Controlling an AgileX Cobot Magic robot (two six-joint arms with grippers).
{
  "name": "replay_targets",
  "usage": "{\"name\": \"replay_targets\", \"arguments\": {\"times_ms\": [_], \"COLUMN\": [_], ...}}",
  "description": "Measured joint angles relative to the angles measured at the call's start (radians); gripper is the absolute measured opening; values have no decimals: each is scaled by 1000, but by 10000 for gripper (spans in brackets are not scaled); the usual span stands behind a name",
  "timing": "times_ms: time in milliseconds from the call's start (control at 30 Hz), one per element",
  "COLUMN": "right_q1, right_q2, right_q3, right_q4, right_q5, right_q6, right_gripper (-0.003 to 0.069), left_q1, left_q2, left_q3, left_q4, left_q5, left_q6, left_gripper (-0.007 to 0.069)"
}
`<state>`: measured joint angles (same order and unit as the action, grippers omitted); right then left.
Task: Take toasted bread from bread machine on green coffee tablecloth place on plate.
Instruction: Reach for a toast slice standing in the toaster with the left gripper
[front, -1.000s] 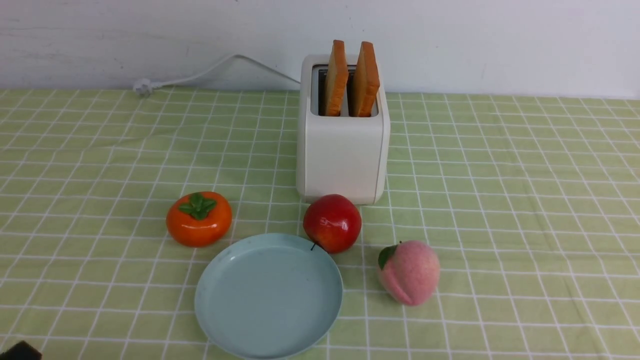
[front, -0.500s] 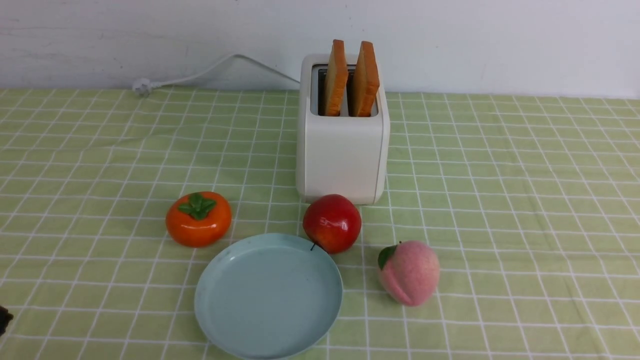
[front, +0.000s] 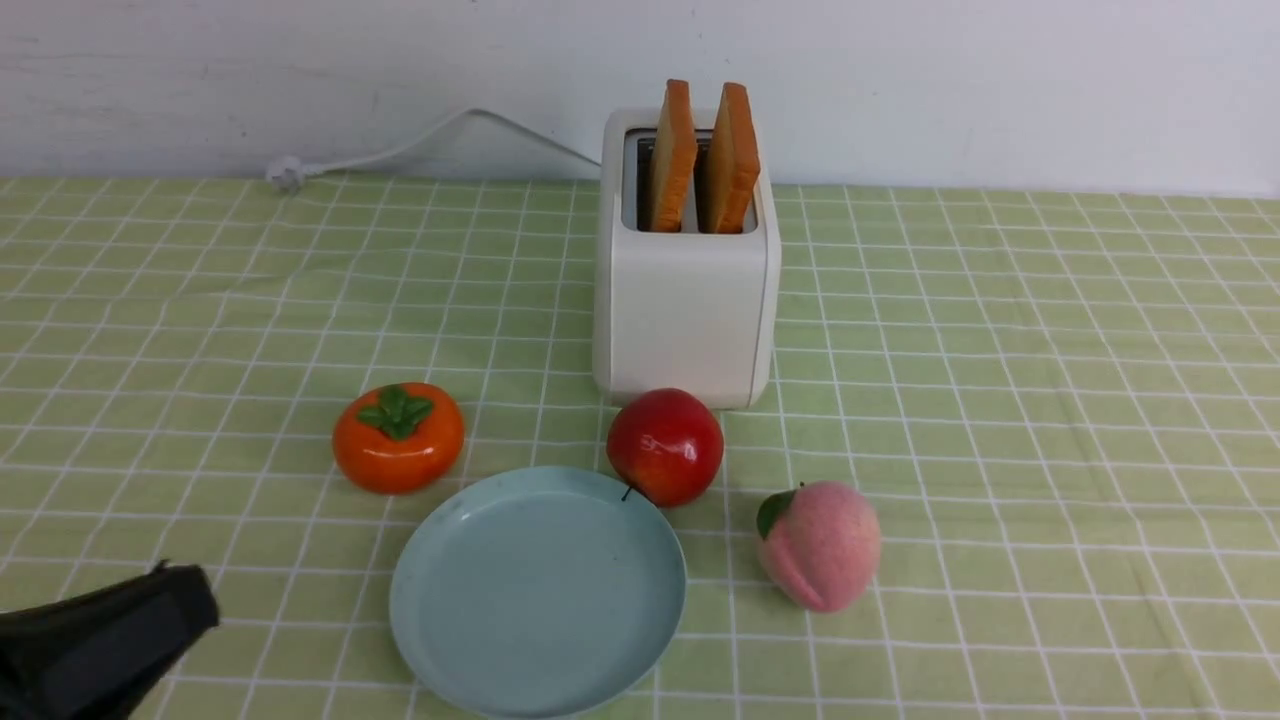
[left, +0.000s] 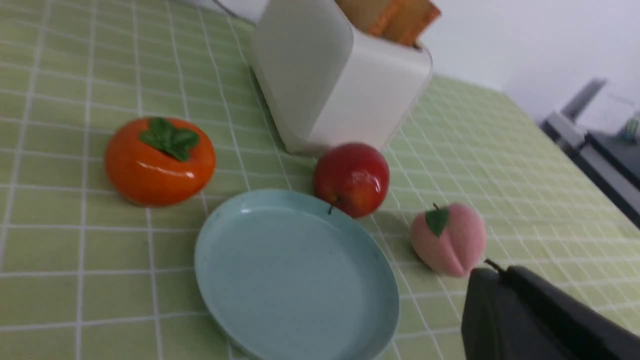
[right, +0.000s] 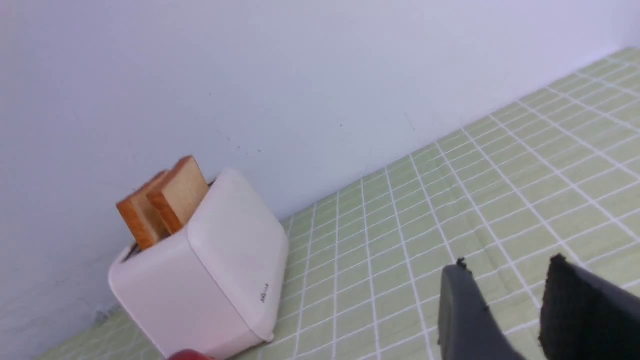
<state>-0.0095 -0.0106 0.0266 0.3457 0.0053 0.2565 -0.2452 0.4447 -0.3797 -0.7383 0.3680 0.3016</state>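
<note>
Two slices of toasted bread (front: 672, 155) (front: 733, 155) stand upright in the slots of the white bread machine (front: 685, 300) at the back of the green coffee tablecloth (front: 1000, 400). The pale blue plate (front: 537, 590) lies bare in front of it. My left gripper (front: 195, 598) reaches in at the front left corner, left of the plate; in the left wrist view it (left: 492, 272) is shut with nothing held, near the peach. My right gripper (right: 505, 267) shows only in the right wrist view, open and holding nothing above the cloth, well off from the bread machine (right: 200, 285).
An orange persimmon (front: 398, 437) sits left of the plate's far edge. A red apple (front: 664, 446) touches the plate's rim just in front of the bread machine. A pink peach (front: 820, 545) lies right of the plate. The white cord (front: 400, 150) runs back left along the wall.
My left gripper has shut and moved up into the front view's lower left corner, towards the plate. The toast, plate and fruit have not moved.
</note>
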Motion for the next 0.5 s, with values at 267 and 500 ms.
{"name": "replay_targets", "arguments": {"times_ms": [267, 500], "right_q1": [72, 201], "right_q2": [142, 439], "right_q3": [-228, -631], "right_q4": [-31, -42], "right_q5": [348, 721], "right_q6": [-49, -347], "right_gripper": [115, 38], "left_q1": [-106, -330], "left_q2": [361, 704], "left_q3": [-199, -438], "left_q4": [-6, -17], "left_q5": [-195, -411], "left_q6": [137, 333], "left_gripper": [-13, -13]}}
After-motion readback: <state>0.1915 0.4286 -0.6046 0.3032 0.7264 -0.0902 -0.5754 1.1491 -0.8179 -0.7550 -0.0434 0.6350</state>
